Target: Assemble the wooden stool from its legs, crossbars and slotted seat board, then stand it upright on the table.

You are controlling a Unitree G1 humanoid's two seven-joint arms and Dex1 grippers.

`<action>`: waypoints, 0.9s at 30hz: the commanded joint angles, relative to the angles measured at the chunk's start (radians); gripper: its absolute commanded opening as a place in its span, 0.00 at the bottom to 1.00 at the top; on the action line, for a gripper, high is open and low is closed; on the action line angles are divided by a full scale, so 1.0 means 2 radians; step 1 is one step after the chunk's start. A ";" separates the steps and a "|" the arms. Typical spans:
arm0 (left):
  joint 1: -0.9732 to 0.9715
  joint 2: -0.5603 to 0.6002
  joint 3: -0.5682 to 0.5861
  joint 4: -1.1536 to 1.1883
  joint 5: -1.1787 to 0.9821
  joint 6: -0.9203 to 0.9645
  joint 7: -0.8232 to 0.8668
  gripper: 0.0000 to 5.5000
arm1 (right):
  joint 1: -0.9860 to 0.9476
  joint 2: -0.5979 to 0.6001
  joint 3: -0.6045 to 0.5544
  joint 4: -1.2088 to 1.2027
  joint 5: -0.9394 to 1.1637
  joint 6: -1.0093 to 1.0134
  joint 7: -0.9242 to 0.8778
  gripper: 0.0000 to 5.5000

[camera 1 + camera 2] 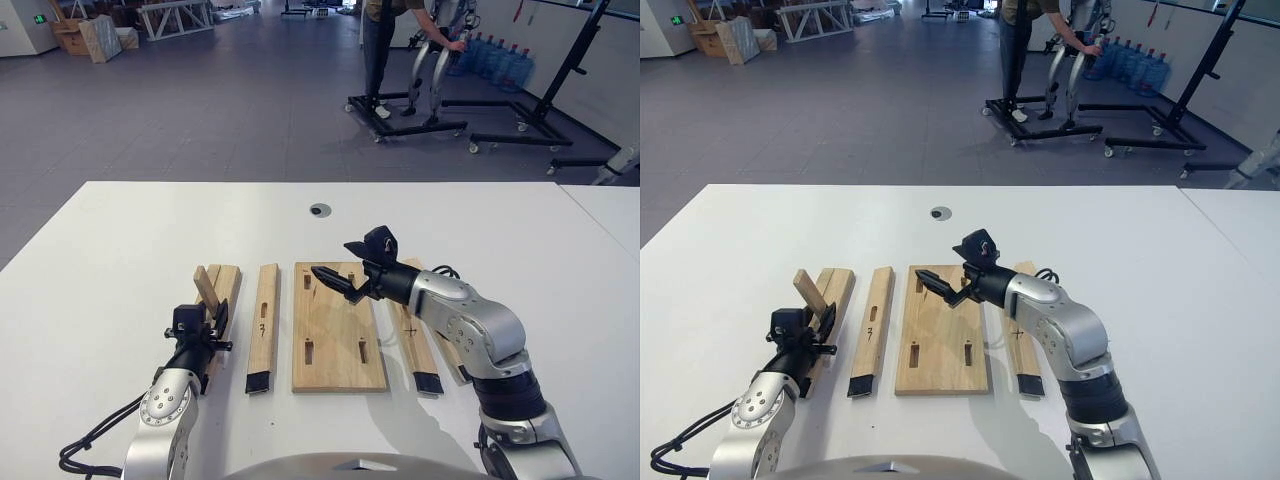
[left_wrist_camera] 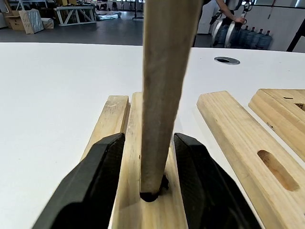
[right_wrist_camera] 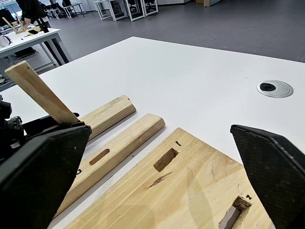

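Note:
The slotted seat board (image 1: 338,330) lies flat mid-table. Left of it is a leg (image 1: 264,325) with a slot, and further left two more wooden pieces (image 1: 228,290) lie side by side. My left gripper (image 1: 205,335) is opening around a thin crossbar (image 2: 167,86) that stands tilted, its lower end in a dark hole of the piece below (image 2: 147,210). My right gripper (image 1: 335,282) hovers open over the board's far left corner, its fingers (image 3: 43,176) spread wide above the seat board (image 3: 181,191). More legs (image 1: 415,340) lie right of the board, partly under my right arm.
A round cable grommet (image 1: 320,210) sits in the white table (image 1: 120,260) beyond the parts. A second table (image 1: 610,215) abuts at the right. A black cable (image 1: 90,445) trails by my left arm. Black wheeled frames (image 1: 500,130) stand on the floor beyond.

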 commanded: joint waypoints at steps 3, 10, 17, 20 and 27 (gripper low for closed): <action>-0.005 0.002 0.004 -0.013 -0.002 0.035 -0.001 0.50 | -0.002 0.000 0.001 -0.001 -0.003 -0.003 -0.002 0.98; -0.091 0.022 0.035 -0.118 -0.013 0.127 0.016 0.50 | -0.005 0.005 0.000 -0.003 -0.003 -0.003 -0.006 0.98; -0.175 0.041 0.058 -0.177 -0.027 0.208 0.021 0.50 | -0.007 0.010 0.003 -0.002 -0.005 -0.004 -0.007 0.98; -0.204 0.047 0.068 -0.205 -0.041 0.243 0.023 0.50 | -0.007 0.012 0.004 -0.003 -0.005 -0.004 -0.008 0.98; -0.320 0.043 0.094 -0.229 -0.064 0.321 0.059 0.50 | -0.012 0.016 0.004 0.003 -0.009 -0.008 -0.008 0.98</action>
